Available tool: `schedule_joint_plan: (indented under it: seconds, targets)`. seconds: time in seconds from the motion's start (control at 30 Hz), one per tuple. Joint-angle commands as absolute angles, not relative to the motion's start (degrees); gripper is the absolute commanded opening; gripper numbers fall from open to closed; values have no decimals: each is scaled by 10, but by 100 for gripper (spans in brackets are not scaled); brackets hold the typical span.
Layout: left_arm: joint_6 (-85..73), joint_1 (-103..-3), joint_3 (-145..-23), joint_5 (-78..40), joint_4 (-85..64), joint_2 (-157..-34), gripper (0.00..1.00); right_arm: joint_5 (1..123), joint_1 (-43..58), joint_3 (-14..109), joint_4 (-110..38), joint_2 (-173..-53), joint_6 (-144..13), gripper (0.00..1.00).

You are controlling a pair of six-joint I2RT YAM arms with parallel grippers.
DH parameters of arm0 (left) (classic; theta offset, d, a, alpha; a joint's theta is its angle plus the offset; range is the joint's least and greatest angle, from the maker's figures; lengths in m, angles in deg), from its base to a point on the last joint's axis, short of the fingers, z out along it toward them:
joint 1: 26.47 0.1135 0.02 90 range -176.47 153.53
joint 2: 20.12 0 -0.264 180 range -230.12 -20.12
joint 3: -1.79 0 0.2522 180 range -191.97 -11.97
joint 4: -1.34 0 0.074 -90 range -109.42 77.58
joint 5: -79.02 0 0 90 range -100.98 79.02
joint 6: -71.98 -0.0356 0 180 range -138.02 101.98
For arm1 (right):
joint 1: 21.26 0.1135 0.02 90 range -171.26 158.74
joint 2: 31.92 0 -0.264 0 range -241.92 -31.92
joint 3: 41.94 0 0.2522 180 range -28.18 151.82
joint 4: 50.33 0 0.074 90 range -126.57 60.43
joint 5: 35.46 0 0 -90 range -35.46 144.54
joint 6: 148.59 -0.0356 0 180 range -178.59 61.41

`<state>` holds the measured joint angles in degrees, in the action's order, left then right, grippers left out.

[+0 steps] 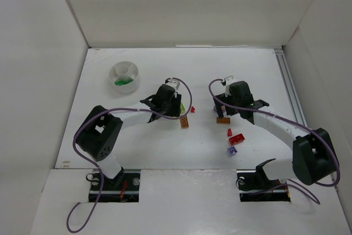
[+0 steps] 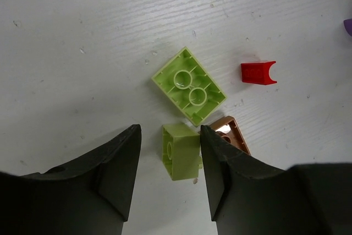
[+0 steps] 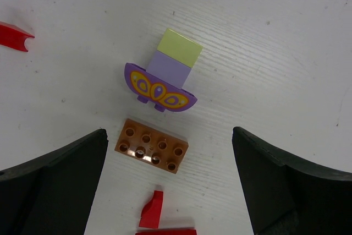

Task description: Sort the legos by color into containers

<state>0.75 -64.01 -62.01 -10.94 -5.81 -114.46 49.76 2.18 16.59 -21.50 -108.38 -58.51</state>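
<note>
The small lime brick [image 2: 180, 151] lies low in the middle of the left wrist view, nearly square in outline, its edges close to square with the frame. Your left tool [image 2: 169, 141] straddles it with the jaws part-way apart. The right finger [image 2: 220, 169] is at the brick's edge and the left finger [image 2: 118, 169] stands off with bare counter [image 2: 82, 42] between, so nothing is clenched. Just above it, the bigger lime brick [image 2: 188, 86] lies upside down, tubes showing, its long axis slanting from upper left to lower right. An orange-brown brick [image 2: 234, 133] peeks out beside the right finger, and a red piece [image 2: 258, 72] sits apart to the right. Your right tool [image 3: 169, 136] is released, jaws spread wide. Between them, nearer the left side of the frame, lies the eight-stud brown brick [image 3: 151, 152], studs up, its long axis left to right and dipping slightly rightward. Above it a purple winged piece [image 3: 159, 92], a lilac brick [image 3: 169, 67] and a lime-yellow brick [image 3: 180, 47] line up touching, pointing up and right. Only the overhead view shows the dish [image 1: 135, 85], upper left and well apart from both tools, with green pieces [image 1: 124, 82] inside; you cannot tell which compartment. That view largely hides the lime bricks under the left tool
</note>
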Motion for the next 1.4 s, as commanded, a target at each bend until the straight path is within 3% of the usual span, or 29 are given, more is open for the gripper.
schedule_joint_plan:
  seconds: [0.0,0.2,0.33,0.57,0.73,0.87,1.0,1.17,1.37]
  targets:
    - [13,-643,-625,-109,-52,-1142,44,494,13,173,-215,-1068,-574,99]
    - [24,-649,-620,-120,-64,-1142,44,494,13,167,-215,-1063,-574,99]
    - [29,-649,-613,-133,-61,-1137,52,500,13,167,-220,-1063,-574,99]
    - [29,-649,-607,-157,-55,-1138,52,500,13,162,-220,-1063,-569,99]
    - [34,-649,-607,-152,-60,-1143,38,500,13,162,-225,-1063,-569,99]
    - [34,-649,-613,-139,-67,-1143,19,500,13,162,-225,-1063,-569,99]
    - [55,-649,-619,-85,-89,-1107,10,500,13,162,-225,-1063,-569,99]
    - [69,-631,-640,-10,-100,-1031,7,500,13,162,-236,-1052,-569,99]
    - [63,-511,-690,-3,-100,-1015,7,488,8,170,-266,-1042,-564,99]
